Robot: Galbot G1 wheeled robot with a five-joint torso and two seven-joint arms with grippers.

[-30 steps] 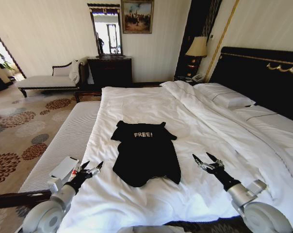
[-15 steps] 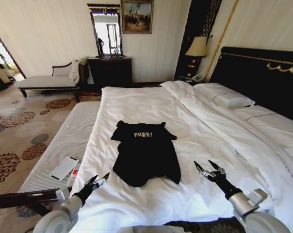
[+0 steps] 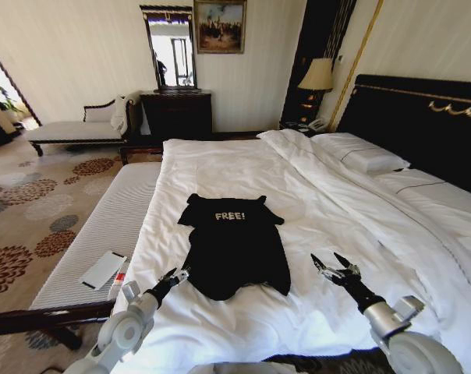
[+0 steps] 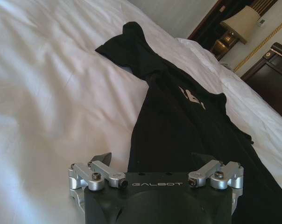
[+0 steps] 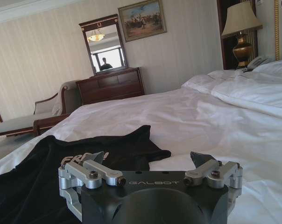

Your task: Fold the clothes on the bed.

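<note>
The clothes, a black T-shirt (image 3: 234, 249) with a white "FREE!" print, lie spread flat on the white bed (image 3: 220, 164), collar toward the far side. My left gripper (image 3: 176, 275) is open at the shirt's near left hem corner, just above the sheet. The left wrist view has the shirt (image 4: 178, 121) running away from the open left gripper (image 4: 155, 161). My right gripper (image 3: 332, 266) hovers open over bare sheet to the right of the shirt's near right corner. From the right wrist, the shirt (image 5: 47, 163) lies beside and beyond the open right gripper (image 5: 150, 158).
A padded white bench (image 3: 103, 226) runs along the bed's left side with a flat white device (image 3: 103, 269) on it. Pillows (image 3: 360, 156) and a folded duvet lie at the right by the dark headboard (image 3: 423, 117). A dresser (image 3: 177, 113) and chaise (image 3: 72, 128) stand far off.
My left gripper has swung right, from over the bench side to the shirt's near left corner. The right gripper has hardly moved.
</note>
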